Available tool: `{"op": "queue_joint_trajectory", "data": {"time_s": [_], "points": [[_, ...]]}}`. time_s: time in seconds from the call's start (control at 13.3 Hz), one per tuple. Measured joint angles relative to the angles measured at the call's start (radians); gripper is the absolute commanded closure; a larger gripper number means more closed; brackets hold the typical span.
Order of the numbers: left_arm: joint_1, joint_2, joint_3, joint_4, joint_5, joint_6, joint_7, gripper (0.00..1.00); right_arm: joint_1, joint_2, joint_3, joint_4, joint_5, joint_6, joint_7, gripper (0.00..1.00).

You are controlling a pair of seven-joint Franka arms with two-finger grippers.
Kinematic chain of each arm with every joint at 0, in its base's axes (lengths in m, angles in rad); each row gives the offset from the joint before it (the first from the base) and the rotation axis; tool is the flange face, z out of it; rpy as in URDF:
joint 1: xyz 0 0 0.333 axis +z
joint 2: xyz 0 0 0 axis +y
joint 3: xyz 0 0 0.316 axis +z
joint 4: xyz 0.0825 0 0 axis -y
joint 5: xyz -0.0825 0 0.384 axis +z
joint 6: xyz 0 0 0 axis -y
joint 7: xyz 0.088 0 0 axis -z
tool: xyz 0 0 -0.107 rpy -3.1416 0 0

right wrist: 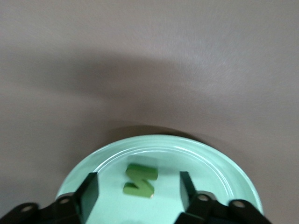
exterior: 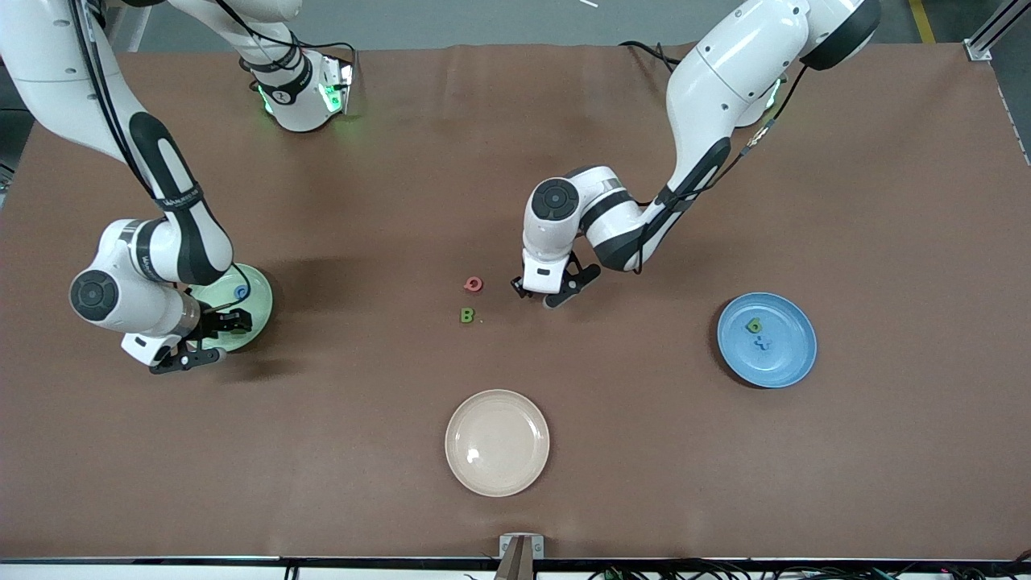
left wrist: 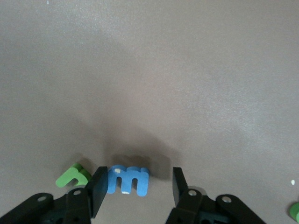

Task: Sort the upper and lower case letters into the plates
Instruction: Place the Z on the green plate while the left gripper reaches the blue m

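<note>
Brown table (exterior: 886,201), green N (right wrist: 140,180) in pale green plate (right wrist: 224,168), blue plate (exterior: 793,354) holding two letters

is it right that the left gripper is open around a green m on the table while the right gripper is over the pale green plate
Not quite: the m between the open left gripper's fingers is blue, as the left wrist view shows. The right gripper is indeed over the pale green plate.

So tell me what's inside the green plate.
The green plate holds a blue letter and a green N, the N lying between the right gripper's open jaws. The arm covers part of the plate, so anything else there is hidden.
</note>
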Motion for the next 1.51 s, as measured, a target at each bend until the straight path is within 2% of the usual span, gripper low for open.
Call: {"op": "queue_joint_trajectory", "data": {"time_s": [0.15, 0.3, 0.53, 0.75, 1.06, 1.51], "points": [[0.0, 0.0, 0.0, 0.0, 0.0, -0.002, 0.0, 0.39, 0.037, -0.087, 0.013, 0.011, 0.002, -0.105, 0.08, 0.0], [0.0, 0.0, 0.0, 0.0, 0.0, -0.004, 0.0, 0.39, 0.13, -0.171, 0.021, 0.012, 0.002, -0.21, 0.265, 0.0], [0.0, 0.003, 0.001, -0.001, 0.0, -0.008, 0.0, 0.4, 0.315, -0.207, 0.028, -0.001, 0.018, -0.261, 0.573, 0.0], [-0.001, 0.01, 0.002, -0.001, 0.0, -0.009, 0.0, 0.41, 0.494, -0.187, 0.031, -0.014, 0.074, -0.173, 0.8, 0.0], [-0.001, 0.013, 0.001, 0.003, 0.0, -0.008, 0.0, 0.65, 0.655, -0.097, 0.03, -0.02, 0.083, 0.008, 1.015, 0.0], [-0.003, 0.013, -0.005, 0.017, 0.0, -0.052, -0.005, 0.65, 0.714, 0.041, 0.028, 0.044, 0.083, 0.112, 1.08, 0.0]]}}
